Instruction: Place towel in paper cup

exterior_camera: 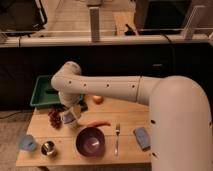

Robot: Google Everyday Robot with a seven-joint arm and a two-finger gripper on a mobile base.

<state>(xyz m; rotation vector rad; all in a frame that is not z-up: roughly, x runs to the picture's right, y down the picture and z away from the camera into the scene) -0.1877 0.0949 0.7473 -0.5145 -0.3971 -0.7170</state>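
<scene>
The towel [142, 138] is a small folded blue-grey cloth lying near the table's front right, right of the fork [117, 138]. My gripper [70, 114] hangs at the end of the white arm over the table's left side, far from the towel. A pale white-blue cup-like thing [69, 119], possibly the paper cup, sits right at the gripper, next to the grapes [54, 118]. I cannot tell whether the gripper touches it.
On the wooden table [127, 111] are a purple bowl [90, 141], a small metal cup [48, 148], a blue object [27, 144], an orange-red carrot-like piece [98, 124] and an orange [97, 99]. A green tray [42, 92] sits at the back left.
</scene>
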